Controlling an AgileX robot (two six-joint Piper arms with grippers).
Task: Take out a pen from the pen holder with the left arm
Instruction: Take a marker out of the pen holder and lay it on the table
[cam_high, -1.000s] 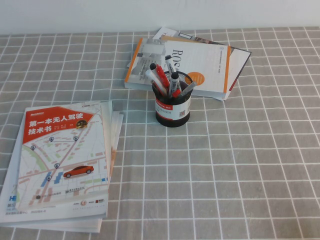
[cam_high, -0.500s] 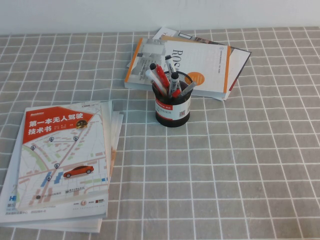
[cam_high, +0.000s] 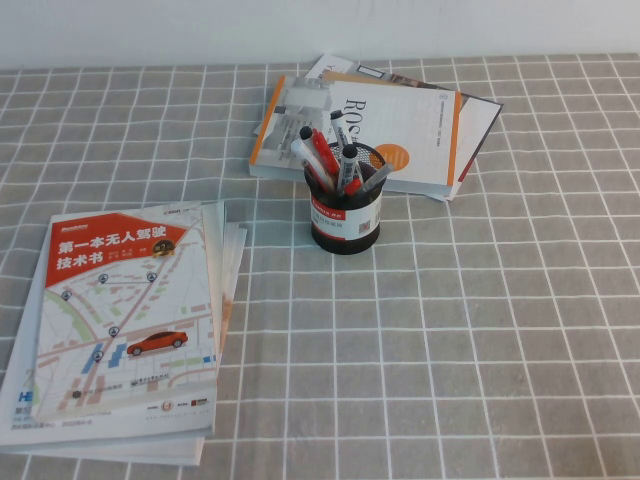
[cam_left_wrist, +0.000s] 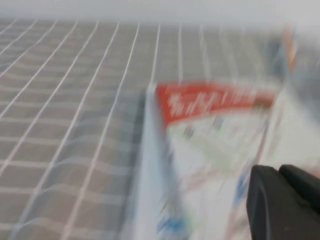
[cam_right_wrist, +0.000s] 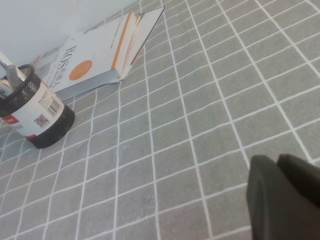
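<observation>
High view:
- Worktop (cam_high: 480, 330) under a grey checked cloth.
- Pen holder (cam_high: 343, 218), black mesh, stands upright near the middle. It is just in front of the white book (cam_high: 400, 120).
- Pens (cam_high: 322, 158) lean out of it, red and black caps. They overlap, so the count is unclear.
- The white book tops a stack whose lower books show only as edges.
- Map book (cam_high: 125, 310) lies front left on its own stack.
- Neither arm shows here.

Left wrist view:
- Left gripper (cam_left_wrist: 281, 175): only the dark tips show, cut off at the corner. They are pressed together and hold nothing.
- It hangs over the map book, whose print under the red banner can't be read.

Right wrist view:
- Right gripper (cam_right_wrist: 279, 167): tips only, pressed together and empty. It is over bare cloth, well apart from the pen holder.
- The holder's left side and most of the pens are cut off.
</observation>
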